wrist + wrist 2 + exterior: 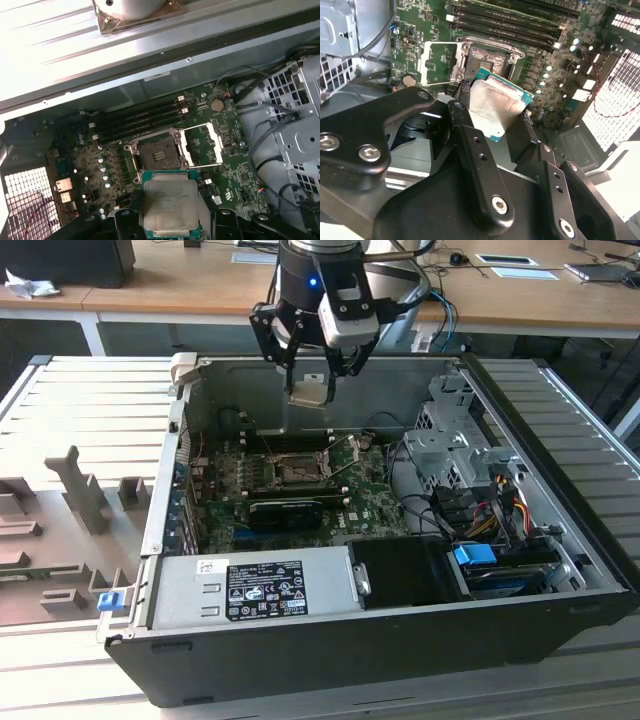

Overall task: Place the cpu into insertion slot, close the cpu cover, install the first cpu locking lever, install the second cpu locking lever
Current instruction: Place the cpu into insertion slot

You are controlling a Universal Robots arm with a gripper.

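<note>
My gripper hangs above the open computer case, shut on the cpu. In both wrist views the cpu shows its pale silvery face and green edge, pinched between the black fingers. The insertion slot lies below on the green motherboard, with its dark centre uncovered and apart from the cpu. The cpu cover is swung open, lying beside the slot.
The case walls ring the board. A grey power supply sits at the near side, a metal drive cage and cables at the exterior view's right. A long black card and memory slots flank the slot.
</note>
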